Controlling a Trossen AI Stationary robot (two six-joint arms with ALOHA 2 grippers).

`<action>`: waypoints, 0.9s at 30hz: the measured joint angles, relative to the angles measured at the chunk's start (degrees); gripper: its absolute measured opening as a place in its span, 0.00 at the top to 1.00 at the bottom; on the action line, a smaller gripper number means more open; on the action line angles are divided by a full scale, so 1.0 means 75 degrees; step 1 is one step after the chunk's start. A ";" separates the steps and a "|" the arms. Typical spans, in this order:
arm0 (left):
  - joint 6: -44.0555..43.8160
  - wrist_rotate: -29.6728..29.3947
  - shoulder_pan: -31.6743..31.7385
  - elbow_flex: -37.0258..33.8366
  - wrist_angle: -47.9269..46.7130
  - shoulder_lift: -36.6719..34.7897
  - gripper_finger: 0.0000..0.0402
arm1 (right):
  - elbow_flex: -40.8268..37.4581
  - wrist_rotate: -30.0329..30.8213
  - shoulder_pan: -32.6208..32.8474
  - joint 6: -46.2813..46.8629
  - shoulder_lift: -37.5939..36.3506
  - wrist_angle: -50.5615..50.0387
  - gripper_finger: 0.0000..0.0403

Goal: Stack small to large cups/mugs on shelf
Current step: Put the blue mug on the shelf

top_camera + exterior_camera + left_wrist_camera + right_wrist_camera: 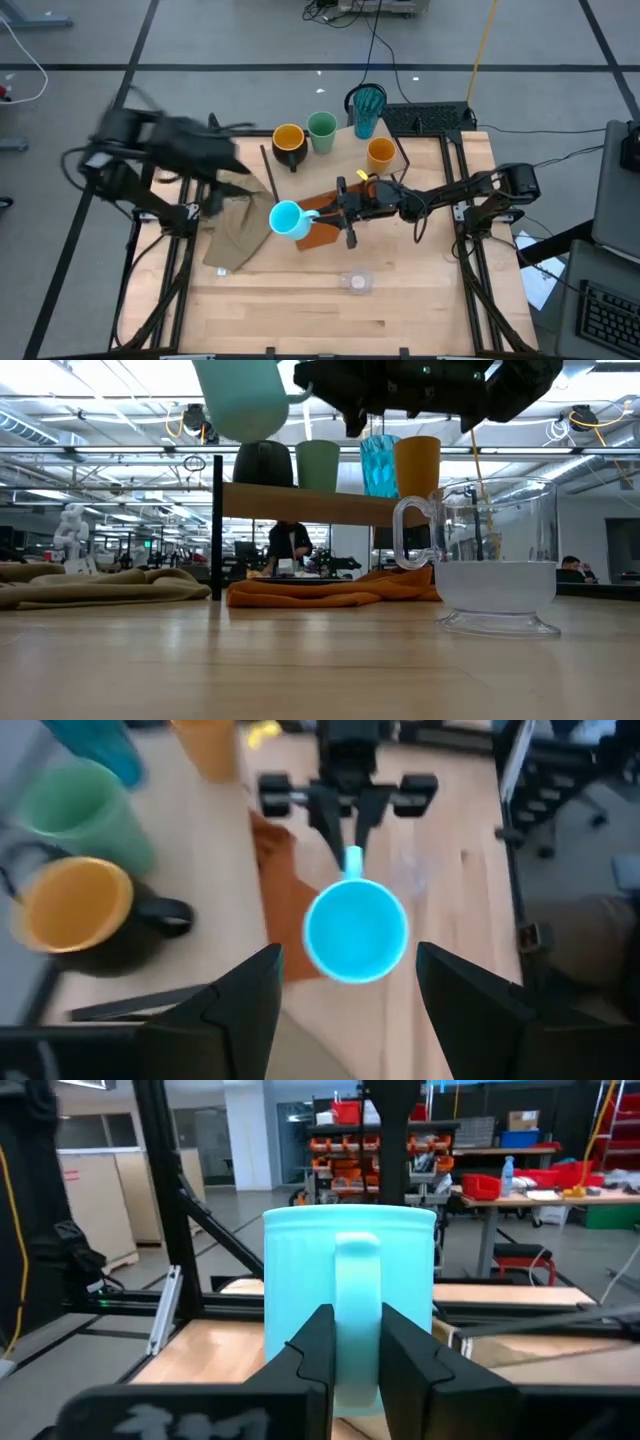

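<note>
1. The right pincer (pixel 322 212) is clamped on the flat loop handle of the bright blue mug (pixel 287 219), a smooth, glossy cylinder held above the desk (pixel 300 320) with its open mouth turned up.
2. The left pincer (pixel 345 995) hangs to the left of the blue mug with its fingers spread wide apart, nothing between them.
3. Beyond the right pincer, the light plywood shelf (pixel 340 165) on thin black legs carries four vessels: a black mug (pixel 288 143) with a yellow-orange inside, a plain green cup (pixel 321 130), a ribbed teal tumbler (pixel 367 108) and an orange cup (pixel 380 153).
4. One clear glass cup (pixel 497 555) with a handle stands on the desk, well apart from both pincers.
5. Two soft, crumpled cloths lie on the desk: an orange cloth (pixel 318 232) below the right pincer, a khaki cloth (pixel 238 230) near the left.
</note>
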 joint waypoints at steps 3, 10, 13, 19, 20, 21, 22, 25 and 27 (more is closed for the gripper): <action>-0.0229 -0.1096 -0.0752 -0.0019 0.0001 -0.0643 0.43 | 0.0000 0.0002 0.0003 -0.0115 -0.0231 -0.0103 0.91; -0.1056 -0.3364 -0.3009 -0.0727 -0.0001 -0.2022 0.43 | 0.0000 0.0367 0.0010 -0.0398 -0.0899 -0.0754 0.91; -0.1320 -0.3997 -0.3613 -0.1476 -0.0004 -0.2647 0.46 | 0.0000 0.0578 0.0054 -0.0533 -0.1086 -0.0978 0.91; -0.1556 -0.4195 -0.3715 -0.2976 -0.0008 -0.4211 0.58 | 0.0000 0.0615 0.0140 -0.0581 -0.1195 -0.1066 0.91; -0.1597 -0.4172 -0.3680 -0.3183 -0.0006 -0.4521 0.60 | 0.0000 0.0620 0.0165 -0.0573 -0.1192 -0.1091 0.91; -0.1635 -0.4147 -0.3641 -0.3380 -0.0011 -0.4825 0.62 | 0.0000 0.0650 0.0171 -0.0566 -0.1191 -0.1093 0.91; -0.1648 -0.4118 -0.3578 -0.3580 -0.0010 -0.5157 0.63 | 0.0000 0.0739 0.0183 -0.0570 -0.1191 -0.1091 0.91; -0.1699 -0.3921 -0.3295 -0.4187 -0.0022 -0.6070 0.67 | 0.0000 0.1016 0.0208 -0.0630 -0.1194 -0.1093 0.91; -0.1776 -0.3829 -0.2989 -0.4564 -0.0017 -0.6599 0.69 | 0.0000 0.1053 0.0213 -0.0735 -0.1215 -0.1110 0.91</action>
